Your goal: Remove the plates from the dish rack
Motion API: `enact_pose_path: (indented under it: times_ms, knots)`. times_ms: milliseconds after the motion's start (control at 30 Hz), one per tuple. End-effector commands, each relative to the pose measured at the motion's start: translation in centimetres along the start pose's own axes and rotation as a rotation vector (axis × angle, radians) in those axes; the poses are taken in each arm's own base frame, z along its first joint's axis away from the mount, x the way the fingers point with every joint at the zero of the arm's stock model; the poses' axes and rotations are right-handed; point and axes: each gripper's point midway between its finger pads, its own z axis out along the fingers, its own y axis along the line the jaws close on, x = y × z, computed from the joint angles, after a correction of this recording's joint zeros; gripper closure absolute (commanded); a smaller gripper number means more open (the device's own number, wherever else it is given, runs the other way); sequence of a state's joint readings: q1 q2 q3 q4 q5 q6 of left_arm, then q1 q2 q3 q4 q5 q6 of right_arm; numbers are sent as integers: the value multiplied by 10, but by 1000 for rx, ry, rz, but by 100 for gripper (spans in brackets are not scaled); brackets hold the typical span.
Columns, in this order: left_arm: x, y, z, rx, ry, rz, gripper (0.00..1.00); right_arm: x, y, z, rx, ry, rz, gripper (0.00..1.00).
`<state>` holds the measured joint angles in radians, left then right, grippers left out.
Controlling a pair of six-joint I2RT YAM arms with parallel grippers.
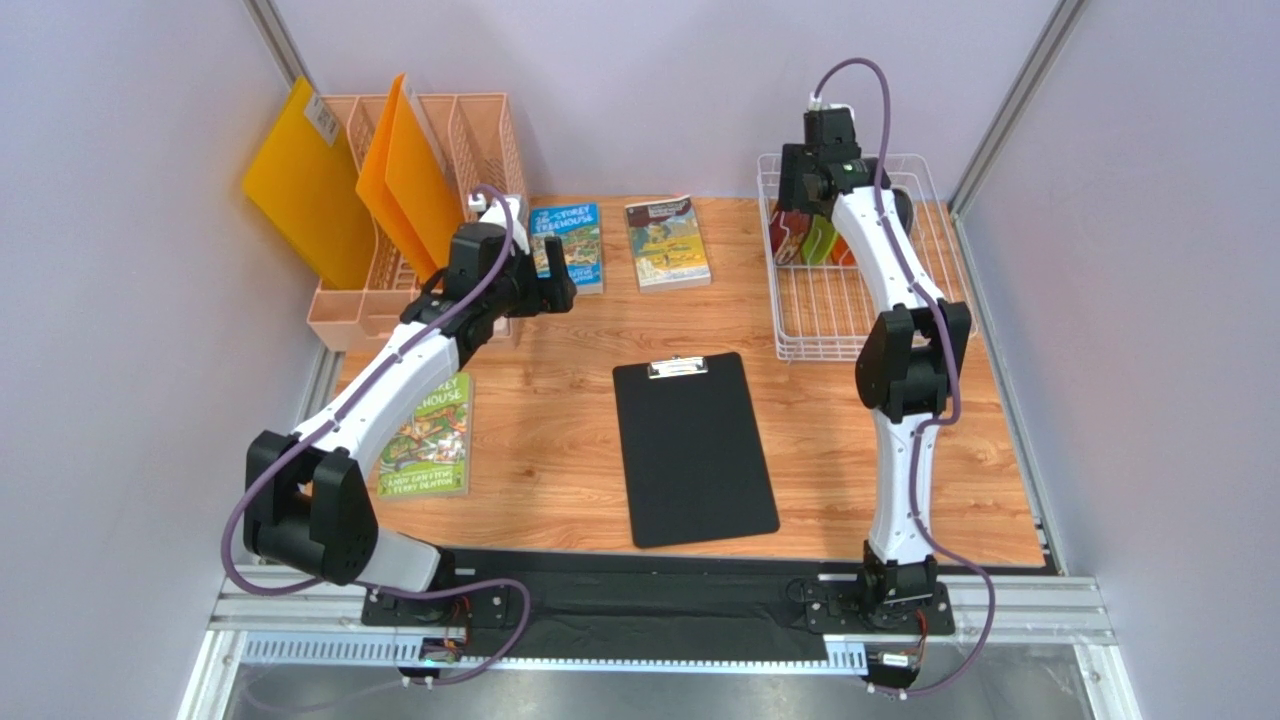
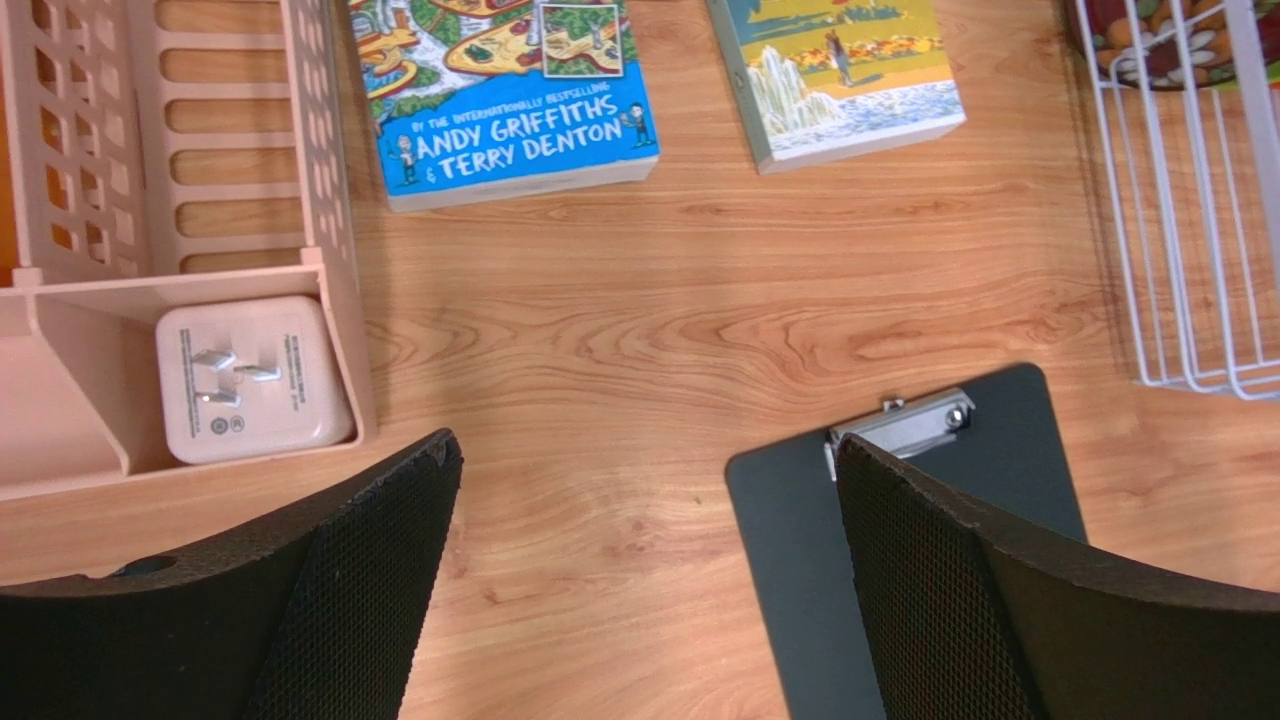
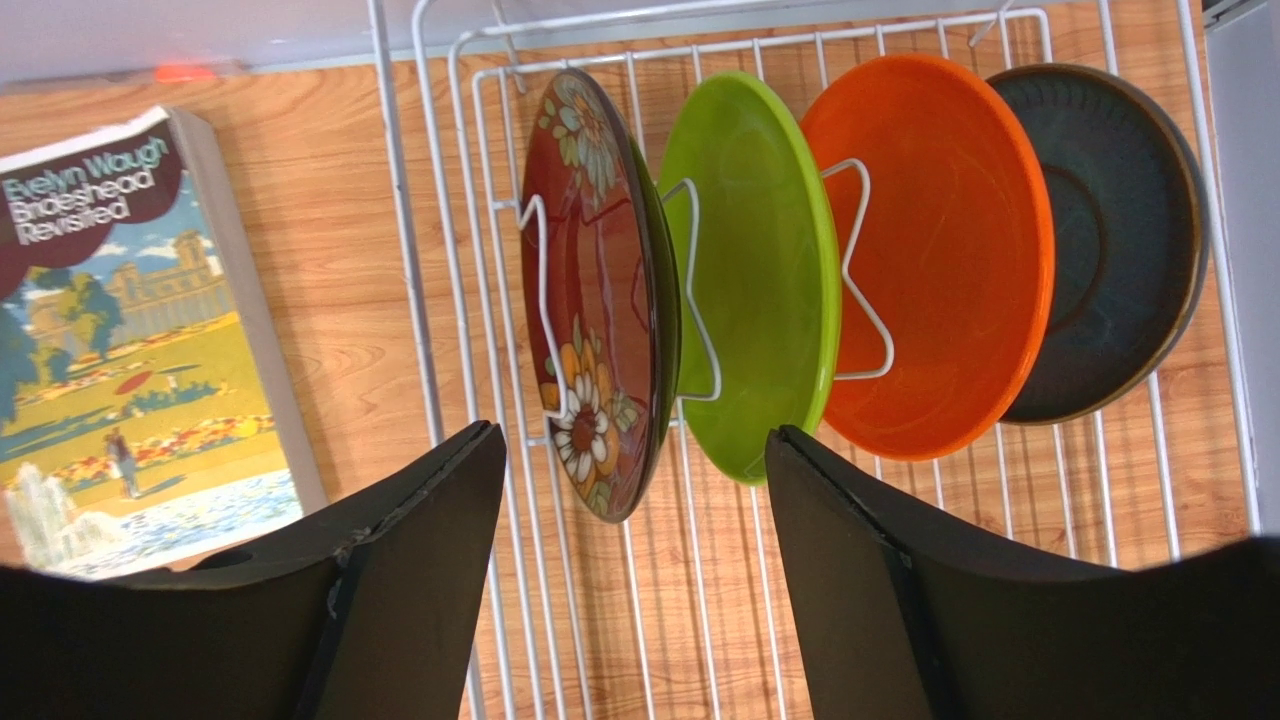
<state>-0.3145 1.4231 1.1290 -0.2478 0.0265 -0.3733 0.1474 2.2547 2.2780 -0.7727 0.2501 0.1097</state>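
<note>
The white wire dish rack (image 1: 842, 357) stands at the back right; it also shows in the right wrist view (image 3: 636, 606). Four plates stand on edge between its prongs: dark red with flowers (image 3: 594, 300), lime green (image 3: 759, 270), orange (image 3: 939, 255) and dark teal-grey (image 3: 1120, 225). My right gripper (image 3: 631, 435) is open and empty over the rack (image 1: 804, 180), its fingers apart in front of the red and green plates, touching neither. My left gripper (image 2: 646, 443) is open and empty above bare wood at the back left (image 1: 549, 270).
A black clipboard (image 1: 694, 450) lies mid-table. Two books (image 1: 568, 245) (image 1: 667, 240) lie at the back, a third (image 1: 425, 435) at the left. A peach file organiser (image 1: 406, 225) with orange folders (image 1: 308, 180) and a white charger (image 2: 253, 378) stands back left.
</note>
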Motion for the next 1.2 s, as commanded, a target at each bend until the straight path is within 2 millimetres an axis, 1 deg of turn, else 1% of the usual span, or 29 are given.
enact_pose_path:
  times_ms: [0, 33, 67, 167, 200, 267, 300, 367, 400, 467, 500, 533, 667, 700, 733, 800, 833, 867, 900, 933, 967, 1000, 1033, 1067, 1167]
  knots:
    - [-23, 0, 3, -41, -80, 57, 0, -9, -8, 9, 37, -28, -27, 31]
    - [-19, 2, 4, -46, -76, 59, 1, -5, -8, 14, 36, -21, -40, 31]
    - [-20, 2, 4, -50, -78, 57, 1, -4, -10, 16, 45, -18, -40, 31]
    - [-19, 4, 4, -58, -74, 59, 0, 0, -9, 24, 28, -7, -39, 34]
    - [-19, 4, 5, -57, -76, 57, 0, 0, -10, 26, 22, -9, -39, 41]
    - [-18, 4, 6, -58, -74, 59, 0, 2, -8, 32, 10, -4, -47, 47]
    - [-18, 2, 6, -50, -74, 58, 0, 0, -8, 33, 8, -10, -49, 54]
    - [-17, 4, 8, -56, -69, 53, 1, 1, -7, 38, 2, -11, -54, 59]
    - [-16, 4, 8, -57, -71, 50, 1, 0, -7, 39, -1, -16, -56, 71]
    - [-14, 5, 8, -57, -75, 45, 0, 0, -5, 41, -12, -18, -68, 79]
    - [-15, 6, 8, -61, -82, 43, 1, -1, -3, 41, -18, -22, -71, 93]
    - [-14, 6, 8, -64, -84, 40, 1, -2, -2, 40, -25, -25, -75, 99]
    - [-13, 10, 9, -85, -84, 37, 1, -9, 3, 36, -41, -47, -81, 100]
    - [-12, 12, 10, -92, -80, 34, 0, -11, 6, 35, -45, -56, -114, 100]
    - [-11, 13, 10, -96, -78, 34, 1, -14, 3, 33, -22, -65, -125, 100]
    - [-9, 14, 11, -103, -77, 35, 1, -18, 7, 29, 5, -85, -162, 100]
    - [-9, 15, 12, -105, -75, 36, 0, -23, 3, 25, 45, -101, -170, 100]
    - [-7, 16, 12, -112, -64, 42, 1, -17, 8, 24, 63, -95, -192, 100]
    - [-7, 17, 12, -114, -63, 42, 0, -24, 9, 23, 92, -132, -198, 100]
    - [-5, 18, 13, -123, -56, 46, 0, -33, 1, 12, 164, -164, -227, 100]
    - [-5, 20, 13, -129, -56, 46, 0, -32, 11, 8, 186, -181, -260, 100]
    - [-3, 21, 13, -135, -53, 48, 1, -38, 10, 4, 232, -221, -265, 100]
    - [-3, 22, 13, -140, -53, 49, 1, -40, 1, -2, 322, -230, -294, 100]
    - [-3, 24, 12, -151, -52, 50, 0, -41, 6, -6, 345, -244, -299, 100]
    - [-1, 29, 10, -177, -43, 51, 0, -46, -1, -16, 405, -272, -250, 100]
